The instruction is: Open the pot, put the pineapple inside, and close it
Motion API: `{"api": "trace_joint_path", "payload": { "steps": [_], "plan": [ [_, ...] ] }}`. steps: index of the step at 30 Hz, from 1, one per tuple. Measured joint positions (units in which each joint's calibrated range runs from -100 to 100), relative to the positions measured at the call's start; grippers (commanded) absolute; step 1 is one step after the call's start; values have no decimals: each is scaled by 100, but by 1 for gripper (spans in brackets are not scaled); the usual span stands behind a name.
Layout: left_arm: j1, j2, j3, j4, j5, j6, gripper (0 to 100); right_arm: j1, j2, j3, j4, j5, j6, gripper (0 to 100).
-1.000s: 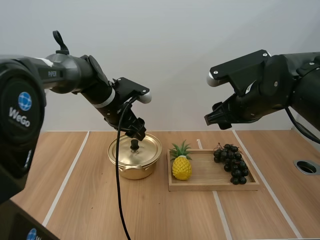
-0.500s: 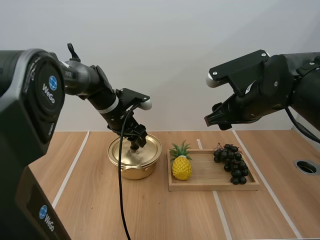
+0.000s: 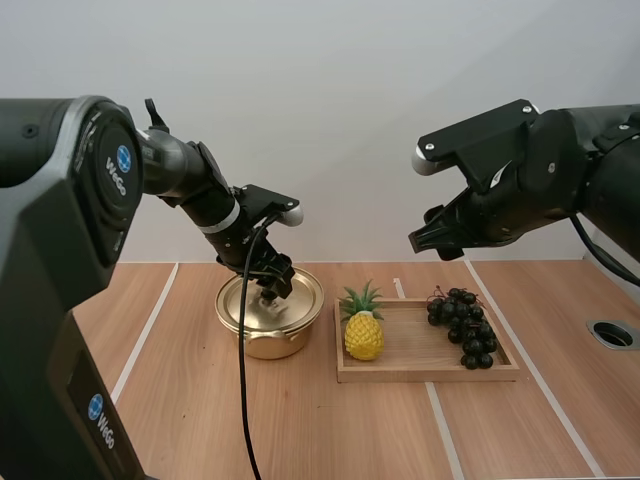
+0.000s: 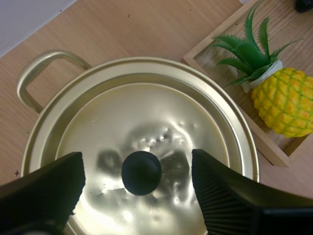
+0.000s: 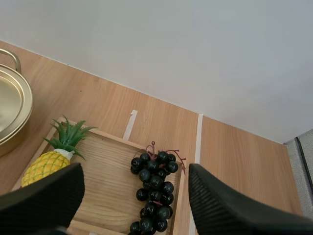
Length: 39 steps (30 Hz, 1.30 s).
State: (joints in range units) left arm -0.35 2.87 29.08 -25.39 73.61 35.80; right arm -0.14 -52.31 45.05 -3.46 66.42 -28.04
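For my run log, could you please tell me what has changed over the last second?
The left tool has come down from just above the pot to the lid's knob. Its open fingers now sit either side of the knob, not yet pinching. The lid, pineapple, grapes, tray and right tool stayed put.

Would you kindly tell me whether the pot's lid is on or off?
On: the lid sits flush on the pot, its knob ungripped inside the open left pincer.
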Motion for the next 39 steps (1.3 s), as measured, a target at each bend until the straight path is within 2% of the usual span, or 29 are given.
{"api": "trace_joint_path", "payload": {
  "steps": [5, 7, 8, 10, 12, 24, 33, 39],
  "plan": [
    [0, 22, -9, 0, -22, 0, 99, 0, 0, 0, 0, 0, -37, 100],
    [0, 22, -9, 0, -22, 0, 81, 0, 0, 0, 0, 0, -48, 100],
    [0, 22, -9, 0, -37, 19, 67, 0, 0, 0, 0, 0, -48, 100],
    [0, 22, -9, -11, -100, 40, 38, 0, 0, 0, 0, 0, -59, 100],
    [0, 22, -9, -22, -125, 20, 0, 0, 0, 0, 0, 0, -68, 100],
    [0, -76, -26, 50, -37, -80, 0, 0, 0, 0, 0, 0, -210, 100],
    [0, -1237, -818, 169, -49, -154, 0, 0, 0, 0, 0, 0, -209, 100],
    [0, -2458, -1864, 156, -1386, -580, 0, 0, 0, 0, 0, 0, -209, 100]
  ]
}}
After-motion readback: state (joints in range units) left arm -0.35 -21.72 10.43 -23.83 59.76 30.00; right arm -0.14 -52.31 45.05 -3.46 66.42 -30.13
